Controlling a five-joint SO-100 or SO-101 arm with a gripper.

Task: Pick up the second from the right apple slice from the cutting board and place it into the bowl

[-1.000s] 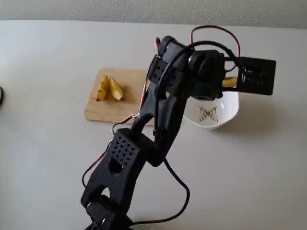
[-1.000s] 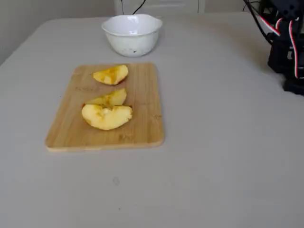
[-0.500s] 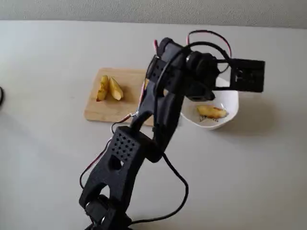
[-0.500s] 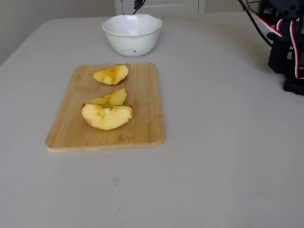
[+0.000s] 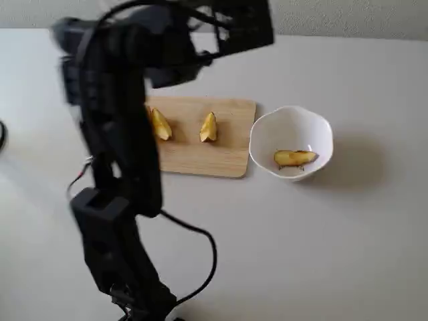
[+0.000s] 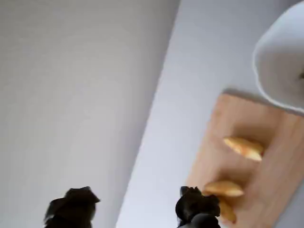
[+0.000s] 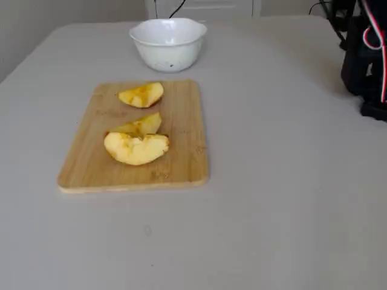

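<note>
One yellow apple slice (image 5: 294,158) lies inside the white bowl (image 5: 291,124). The wooden cutting board (image 5: 200,157) left of the bowl shows two slices (image 5: 208,127) (image 5: 160,124); my arm hides its left part. Another fixed view shows three slices (image 7: 142,95) (image 7: 140,125) (image 7: 136,148) on the board (image 7: 181,157), with the bowl (image 7: 168,54) behind it. My gripper (image 5: 244,27) is raised above the table behind the board, blurred. In the wrist view the gripper (image 6: 134,209) is open and empty, with the board (image 6: 285,175), slices (image 6: 244,147) and bowl (image 6: 280,61) to its right.
My black arm (image 5: 117,167) stands at the left of a fixed view, with a cable (image 5: 200,247) looping on the table by its base. The arm's base (image 7: 366,60) sits at the right edge of another fixed view. The table is plain white-grey.
</note>
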